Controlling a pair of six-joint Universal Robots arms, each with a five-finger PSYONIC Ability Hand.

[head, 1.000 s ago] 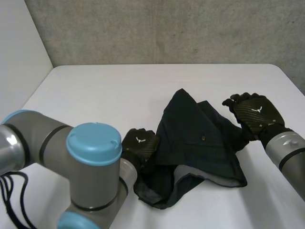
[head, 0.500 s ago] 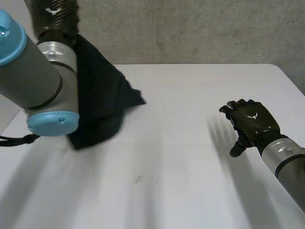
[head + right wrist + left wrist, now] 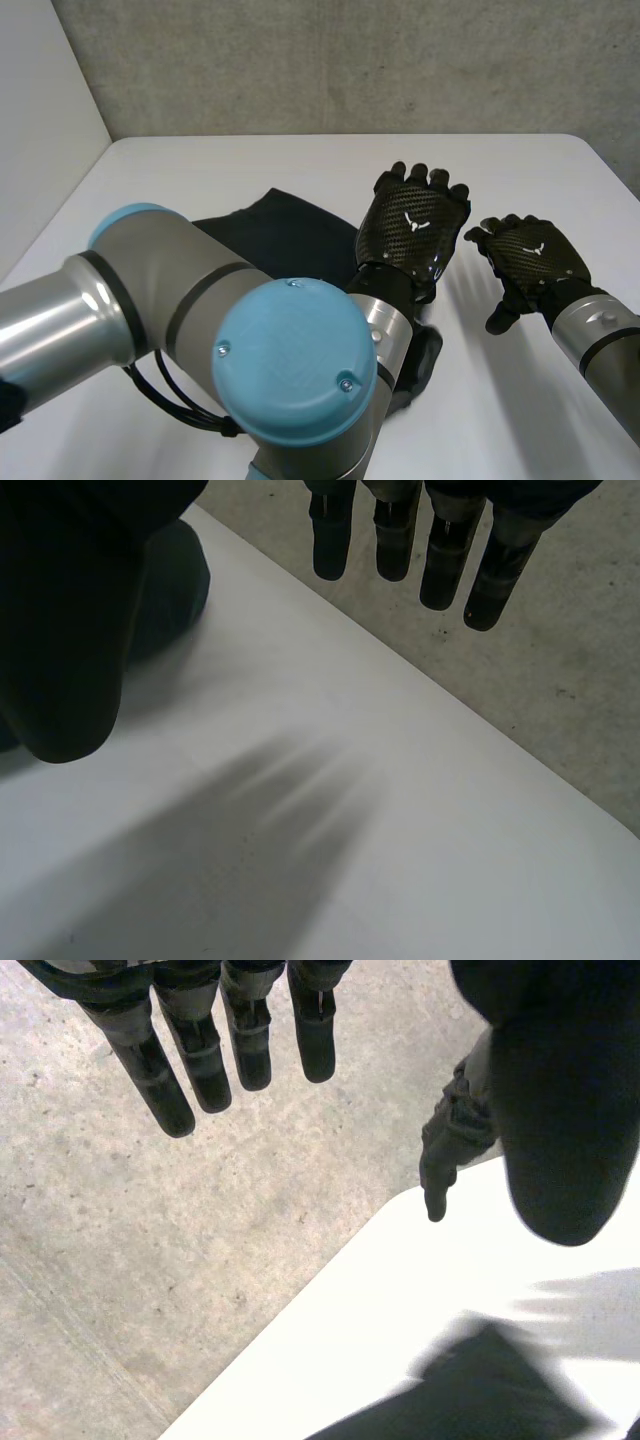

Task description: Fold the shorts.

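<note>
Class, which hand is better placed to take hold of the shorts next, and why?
Probably the left. The left hand, open, hovers beside the shorts, which lie on its side; the open right hand is farther off, beyond it.

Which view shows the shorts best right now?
The head view: the shorts lie on the table, partly behind the left arm. The left wrist view catches one dark edge; the right wrist view, a dark patch that may be them.
</note>
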